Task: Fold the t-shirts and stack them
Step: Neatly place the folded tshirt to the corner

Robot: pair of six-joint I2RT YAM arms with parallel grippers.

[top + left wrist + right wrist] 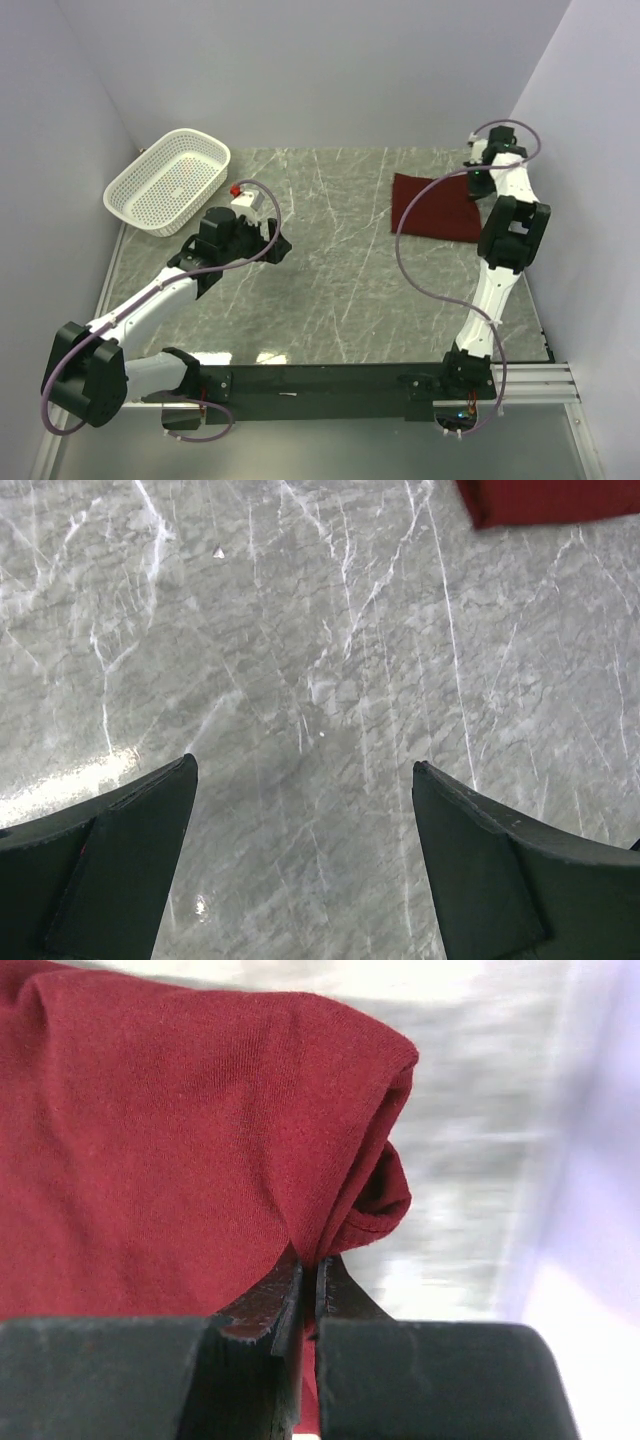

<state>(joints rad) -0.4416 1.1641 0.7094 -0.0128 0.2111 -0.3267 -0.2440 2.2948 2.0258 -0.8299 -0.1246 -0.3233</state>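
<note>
The maroon t-shirt [437,208] lies folded into a small rectangle at the far right of the marble table. My right gripper [478,180] is at its far right corner. In the right wrist view the gripper [309,1260] is shut on a pinched fold of the t-shirt [170,1140], which bunches up by the jaws. The shirt's near corner also shows at the top of the left wrist view [545,500]. My left gripper [282,245] is open and empty over bare marble at the left, its fingers [120,870] wide apart.
A white perforated basket [168,180] stands at the far left corner. Walls close in the table on the left, back and right.
</note>
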